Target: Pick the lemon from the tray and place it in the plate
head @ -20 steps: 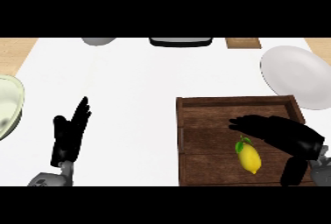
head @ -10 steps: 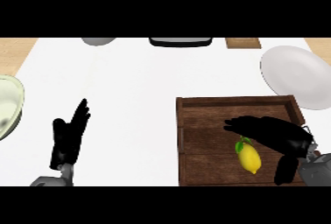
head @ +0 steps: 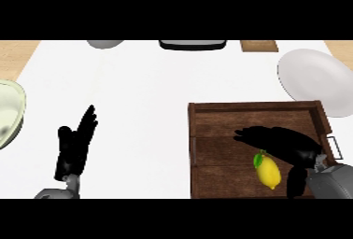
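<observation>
"Inside the tray (head: 221,151), near its front edge and right of its middle, you have the lemon (head: 269,172). It lies on the wooden floor with its long axis running front to back and a green leaf (head: 259,160) at its far end."

"And my right hand?"

"Your right hand (head: 286,142) is over the tray's right half, just behind the lemon. Its fingers (head: 247,135) stretch out toward the tray's left side and are spread, not wrapped round anything. The thumb (head: 295,179) hangs down just to the right of the lemon. You can see the whole fruit, and nothing is curled round it. Whether the hand touches the lemon I cannot tell."

"What about the left?"

"Your left hand (head: 72,149) rests well to the left of the tray, low over the white counter (head: 138,84). Its fingers are straight and point away from you, and it holds nothing."

"Where are the plates?"

"You have a white plate (head: 314,79) just beyond the tray's far right corner, its near rim running close along the tray's back wall. A pale green plate (head: 8,116) sits far to the tray's left, past your left hand and cut off by the view's edge. Both are bare."

"Anything else?"

"Well behind the tray, along the counter's far edge, you can see a grey bowl (head: 105,44), a dark object (head: 193,45) and a small wooden board (head: 258,45), all partly cropped."
</observation>
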`<move>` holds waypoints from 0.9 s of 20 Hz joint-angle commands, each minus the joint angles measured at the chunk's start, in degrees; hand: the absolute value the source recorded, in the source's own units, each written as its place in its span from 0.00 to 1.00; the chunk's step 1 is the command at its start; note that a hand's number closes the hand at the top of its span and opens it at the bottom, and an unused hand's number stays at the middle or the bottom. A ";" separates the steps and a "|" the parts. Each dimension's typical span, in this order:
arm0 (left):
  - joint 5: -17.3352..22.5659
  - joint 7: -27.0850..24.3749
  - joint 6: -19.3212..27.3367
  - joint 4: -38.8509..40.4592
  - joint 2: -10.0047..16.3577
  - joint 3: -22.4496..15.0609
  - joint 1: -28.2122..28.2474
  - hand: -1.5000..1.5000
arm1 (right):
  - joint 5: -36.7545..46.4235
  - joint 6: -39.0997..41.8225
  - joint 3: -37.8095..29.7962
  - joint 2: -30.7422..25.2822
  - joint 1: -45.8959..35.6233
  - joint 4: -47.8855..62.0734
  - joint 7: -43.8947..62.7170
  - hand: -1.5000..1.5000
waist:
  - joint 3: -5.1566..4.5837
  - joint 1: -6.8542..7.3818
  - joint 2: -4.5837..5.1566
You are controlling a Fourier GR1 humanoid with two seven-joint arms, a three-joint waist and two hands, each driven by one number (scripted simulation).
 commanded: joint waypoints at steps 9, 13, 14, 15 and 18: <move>0.50 3.12 -2.47 2.02 0.84 4.89 -5.51 0.50 | 7.79 -11.36 1.55 2.45 -0.57 6.84 -9.03 1.00 | 0.11 -0.16 0.11; -2.06 3.09 -1.42 -3.89 -1.26 0.90 0.87 0.50 | 8.89 -15.62 -1.11 3.64 -2.50 10.58 -10.84 1.00 | 0.13 0.20 0.08; -1.48 2.08 -2.27 -1.04 -0.76 2.19 -1.54 0.50 | 7.86 -12.37 -2.49 3.22 -1.76 4.13 -7.88 1.00 | 0.10 -0.23 0.02; -1.71 5.54 -1.32 -7.09 -0.69 1.39 1.57 0.50 | 8.05 -16.15 -3.93 2.15 -0.38 6.96 -10.26 1.00 | 0.13 0.06 -0.02; -1.08 -1.02 -2.50 0.54 -1.00 2.60 1.32 0.50 | 6.45 -18.00 -9.20 8.24 -7.37 13.04 -3.79 1.00 | 0.11 0.47 0.31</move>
